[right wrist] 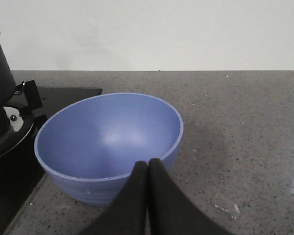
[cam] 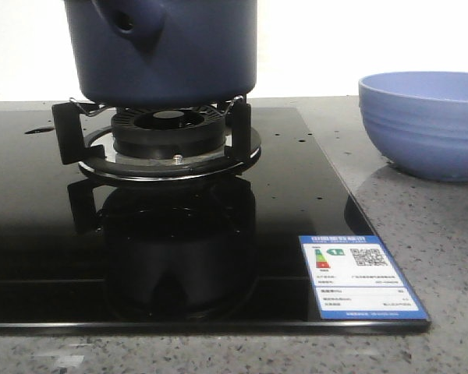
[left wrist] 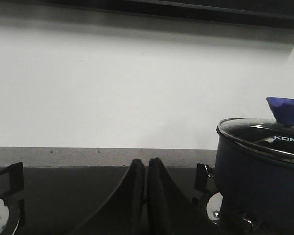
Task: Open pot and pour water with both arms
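Note:
The dark navy-blue pot (cam: 171, 54) stands on the gas burner (cam: 168, 140), its pierced handle lug (cam: 129, 22) facing the camera. In the left wrist view the pot (left wrist: 259, 176) carries a glass lid (left wrist: 264, 134) with a blue knob (left wrist: 286, 110). My left gripper (left wrist: 146, 164) is shut and empty, over the black hob beside the pot. My right gripper (right wrist: 148, 164) is shut and empty, just in front of the periwinkle-blue bowl (right wrist: 108, 142). Neither gripper shows in the front view.
The black glass hob (cam: 54, 234) has a blue and white energy label (cam: 359, 276) at its front right corner. The bowl (cam: 425, 125) sits on the speckled grey counter (cam: 437, 234) to the right of the hob. A second burner's pan support (left wrist: 7, 196) lies on the other side of the left gripper. A white wall stands behind.

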Motion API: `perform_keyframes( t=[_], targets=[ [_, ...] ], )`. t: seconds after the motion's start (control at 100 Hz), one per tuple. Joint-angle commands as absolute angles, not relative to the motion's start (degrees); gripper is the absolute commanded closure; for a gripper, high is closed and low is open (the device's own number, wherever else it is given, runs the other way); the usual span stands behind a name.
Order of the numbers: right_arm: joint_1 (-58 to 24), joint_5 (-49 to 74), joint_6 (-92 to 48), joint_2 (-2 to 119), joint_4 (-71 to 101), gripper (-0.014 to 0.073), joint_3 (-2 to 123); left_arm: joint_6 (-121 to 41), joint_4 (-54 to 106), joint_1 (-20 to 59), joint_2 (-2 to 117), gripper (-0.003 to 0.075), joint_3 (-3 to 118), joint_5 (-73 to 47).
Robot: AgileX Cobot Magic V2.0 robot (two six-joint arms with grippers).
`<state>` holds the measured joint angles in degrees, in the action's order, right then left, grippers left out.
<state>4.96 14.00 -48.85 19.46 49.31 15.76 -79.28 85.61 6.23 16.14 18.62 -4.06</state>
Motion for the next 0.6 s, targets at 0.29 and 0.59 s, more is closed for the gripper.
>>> perform_keyframes(
  t=[0.29, 0.59],
  targets=[
    [5.4, 11.43, -49.36, 19.73, 50.52, 0.0646, 17.28, -1.4, 12.87, 6.63, 17.09, 0.0741, 17.36, 2.81],
    [5.4, 11.43, -49.36, 19.73, 50.52, 0.0646, 17.28, 0.79, 9.71, 5.66, 6.71, 0.0741, 7.06, 3.21]
  ],
)
